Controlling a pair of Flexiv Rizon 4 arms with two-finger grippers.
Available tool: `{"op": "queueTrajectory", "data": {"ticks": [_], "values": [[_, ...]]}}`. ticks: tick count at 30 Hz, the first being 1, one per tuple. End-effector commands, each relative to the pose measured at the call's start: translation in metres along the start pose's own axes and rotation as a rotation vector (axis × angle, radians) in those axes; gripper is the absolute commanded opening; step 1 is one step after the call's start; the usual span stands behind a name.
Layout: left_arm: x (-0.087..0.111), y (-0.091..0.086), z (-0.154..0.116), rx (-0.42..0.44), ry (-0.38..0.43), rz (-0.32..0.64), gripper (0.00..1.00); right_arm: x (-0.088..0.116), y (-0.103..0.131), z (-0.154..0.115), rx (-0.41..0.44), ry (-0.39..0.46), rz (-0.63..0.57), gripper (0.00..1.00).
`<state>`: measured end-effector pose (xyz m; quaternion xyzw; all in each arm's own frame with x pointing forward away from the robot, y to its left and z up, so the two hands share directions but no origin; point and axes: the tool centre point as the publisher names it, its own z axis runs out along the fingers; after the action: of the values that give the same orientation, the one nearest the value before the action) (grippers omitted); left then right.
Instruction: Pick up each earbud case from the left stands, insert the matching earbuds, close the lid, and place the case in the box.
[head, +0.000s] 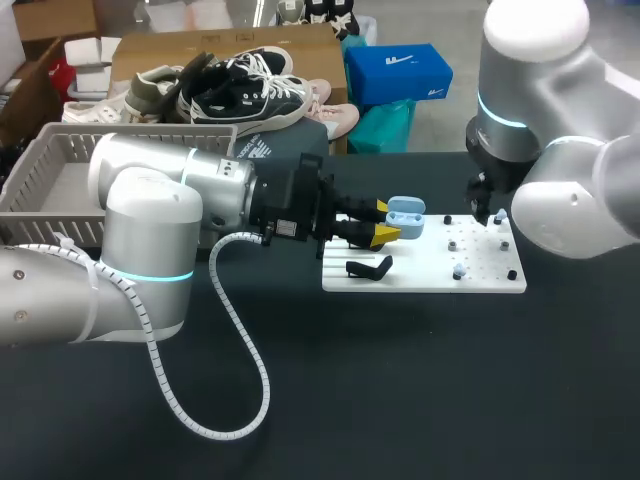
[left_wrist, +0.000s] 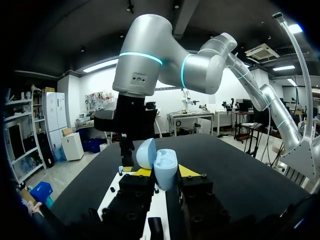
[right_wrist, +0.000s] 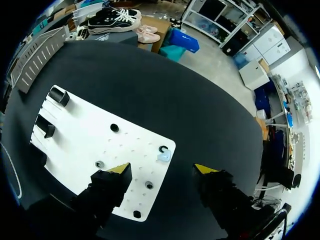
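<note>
A light blue earbud case (head: 405, 216) with its lid up is held over the near-left part of the white board (head: 420, 272), and my left gripper (head: 388, 222) is shut on it. In the left wrist view the case (left_wrist: 166, 176) sits between the yellow tips, lid (left_wrist: 145, 152) tilted back. My right gripper (right_wrist: 162, 169) hangs open over the board's (right_wrist: 85, 127) far right corner. A small light blue earbud (right_wrist: 163, 156) lies below, between its fingers, untouched. Another earbud (head: 458, 270) rests on the board.
Black stands (right_wrist: 59, 95) (right_wrist: 46, 128) sit at the board's left end, one seen as (head: 368, 268). Small black pegs (right_wrist: 114, 128) dot the board. A grey slatted basket (head: 130, 130) stands at the table's back left. Dark tabletop lies in front of the board.
</note>
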<state>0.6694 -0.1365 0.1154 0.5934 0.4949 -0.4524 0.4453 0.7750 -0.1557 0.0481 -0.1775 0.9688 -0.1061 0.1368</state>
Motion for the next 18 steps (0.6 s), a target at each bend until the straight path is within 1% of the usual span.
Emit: {"op": "queueTrajectory", "data": {"ticks": [1,2,4,18], "values": [[0.001,0.001,0.001,0.001,-0.002,0.001,0.0,-0.002,-0.002,0.007,-0.005,0.008,0.006,0.62],[0.001,0.001,0.001,0.001,-0.002,0.001,0.0,-0.002,-0.002,0.008,-0.009,0.009,0.01,0.57],[0.001,0.001,0.001,0.001,-0.002,0.001,0.0,-0.002,-0.003,0.01,-0.01,0.009,0.011,0.51],[0.001,0.001,0.001,0.001,-0.002,0.001,0.0,-0.005,-0.003,0.023,-0.026,0.02,0.02,0.45]]}}
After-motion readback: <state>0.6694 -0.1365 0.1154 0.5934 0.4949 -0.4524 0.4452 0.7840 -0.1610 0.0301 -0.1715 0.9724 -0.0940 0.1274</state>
